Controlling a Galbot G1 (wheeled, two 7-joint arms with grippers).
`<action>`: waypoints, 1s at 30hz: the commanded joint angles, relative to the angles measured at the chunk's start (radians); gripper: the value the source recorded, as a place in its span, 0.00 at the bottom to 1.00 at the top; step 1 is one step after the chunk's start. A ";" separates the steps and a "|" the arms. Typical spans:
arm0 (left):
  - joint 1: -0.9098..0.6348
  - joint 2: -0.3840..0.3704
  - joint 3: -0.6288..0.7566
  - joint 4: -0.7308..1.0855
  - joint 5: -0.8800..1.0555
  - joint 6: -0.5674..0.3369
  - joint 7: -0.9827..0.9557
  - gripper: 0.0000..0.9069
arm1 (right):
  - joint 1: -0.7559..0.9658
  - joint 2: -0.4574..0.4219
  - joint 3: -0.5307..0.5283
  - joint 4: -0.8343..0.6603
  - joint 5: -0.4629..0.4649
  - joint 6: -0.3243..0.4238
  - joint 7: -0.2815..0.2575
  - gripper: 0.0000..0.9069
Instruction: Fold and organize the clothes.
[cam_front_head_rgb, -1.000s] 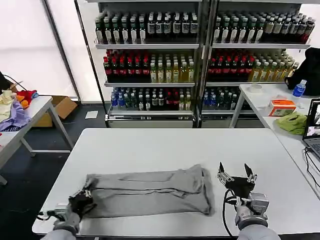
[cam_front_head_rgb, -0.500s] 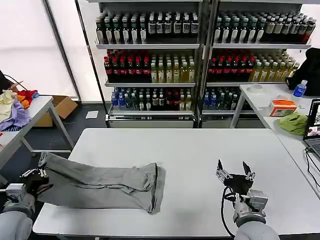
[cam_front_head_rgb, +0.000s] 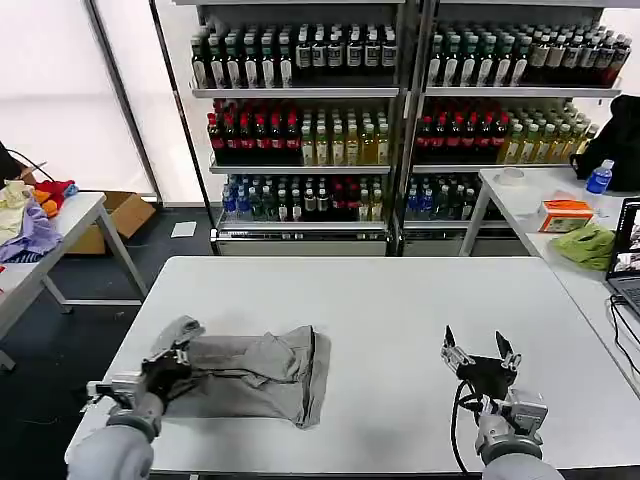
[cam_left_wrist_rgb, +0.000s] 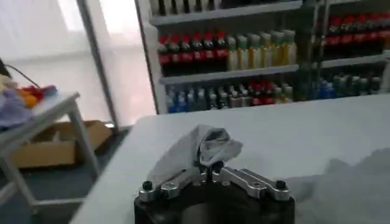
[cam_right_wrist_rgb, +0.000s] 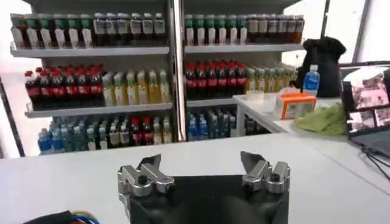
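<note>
The light grey T-shirt (cam_front_head_rgb: 255, 375) lies bunched and partly folded on the left half of the white table (cam_front_head_rgb: 380, 300). My left gripper (cam_front_head_rgb: 172, 358) is shut on the shirt's left end, which stands up in a small peak. In the left wrist view that pinched cloth (cam_left_wrist_rgb: 198, 149) rises from between the closed fingers. My right gripper (cam_front_head_rgb: 478, 352) stands open above the table's front right part, well apart from the shirt, with nothing between its fingers (cam_right_wrist_rgb: 150, 165).
Shelves of bottles (cam_front_head_rgb: 400, 110) stand behind the table. A side table at the left carries a heap of garments (cam_front_head_rgb: 30, 215). Another at the right holds a lime-green cloth (cam_front_head_rgb: 585, 245), an orange box (cam_front_head_rgb: 563, 213) and a laptop (cam_front_head_rgb: 627, 262).
My left gripper, holding the shirt's end, swung out past the table's left edge, dragging the shirt left, and has now come back in over the table, bunching the cloth. The right gripper barely moved.
</note>
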 joint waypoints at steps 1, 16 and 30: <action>-0.102 -0.092 0.192 0.026 -0.086 0.055 -0.042 0.00 | -0.033 0.005 0.020 0.003 -0.006 0.002 0.000 1.00; -0.112 -0.130 0.241 0.009 -0.070 0.056 -0.034 0.00 | -0.058 0.010 0.035 0.016 -0.012 0.011 -0.002 1.00; -0.131 -0.198 0.300 0.021 -0.051 0.056 -0.024 0.00 | -0.066 0.012 0.027 -0.006 -0.024 0.024 -0.007 1.00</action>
